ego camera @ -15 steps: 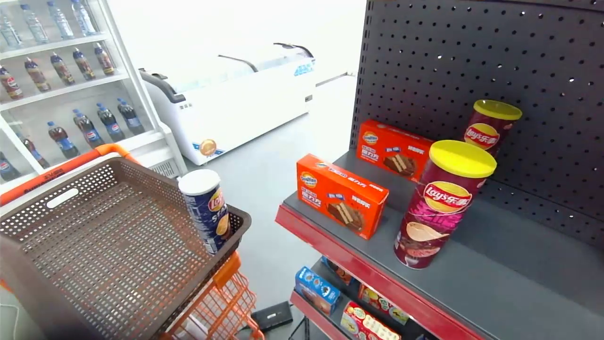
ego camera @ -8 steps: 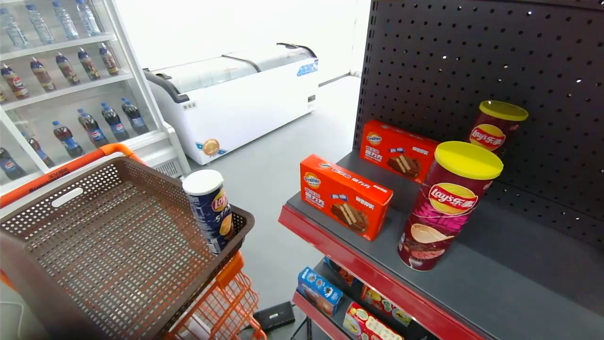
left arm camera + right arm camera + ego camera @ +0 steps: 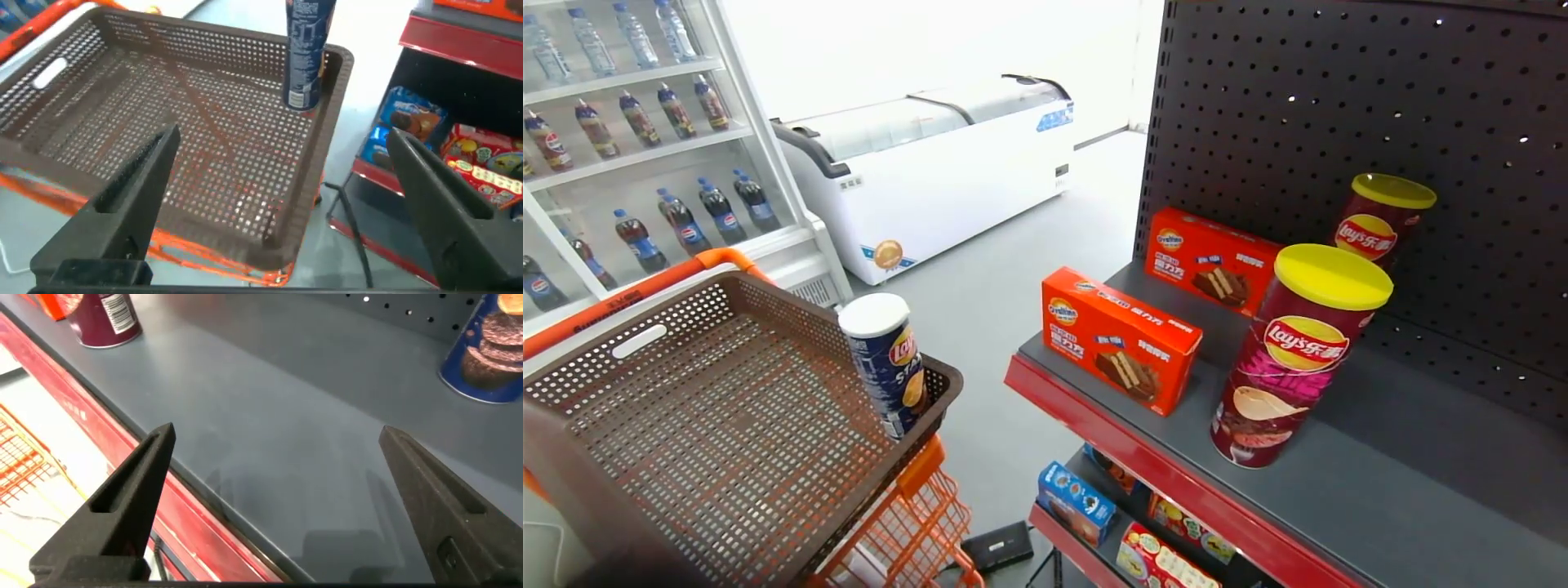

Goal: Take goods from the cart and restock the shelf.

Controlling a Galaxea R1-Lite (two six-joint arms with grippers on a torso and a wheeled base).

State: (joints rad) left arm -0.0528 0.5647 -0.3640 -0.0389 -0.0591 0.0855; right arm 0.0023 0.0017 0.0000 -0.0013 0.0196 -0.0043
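Dark blue with a white lid, the can (image 3: 882,363) stands upright in the far corner of the brown basket (image 3: 686,425), on the side nearest the shelf (image 3: 1347,490). It rests against the basket's perforated wall. It is a tall, narrow tube with a round yellow-and-red badge near the top and a picture of chips lower down. The basket sits on an orange cart (image 3: 915,514).

The left gripper (image 3: 282,143) hangs above the basket floor with its two black fingers spread wide and nothing between them. The can stands beyond the fingertips, well apart from them. The right gripper (image 3: 276,433) hangs over a bare grey stretch of the shelf near its red front edge, also spread wide and holding nothing.

The shelf has a black pegboard (image 3: 1339,98) at the back. A front orange box (image 3: 1121,349) lies near the shelf's corner, and a rear orange box (image 3: 1210,260) sits behind it by the pegboard. A front maroon can (image 3: 1290,359) with a yellow lid stands upright just beside the front box, and a rear maroon can (image 3: 1380,216) stands by the pegboard. Farther along the shelf stands a blue tub (image 3: 486,363) with biscuits pictured on it. On the lower shelf are a small blue box (image 3: 1072,500) and a colourful box (image 3: 1160,563).
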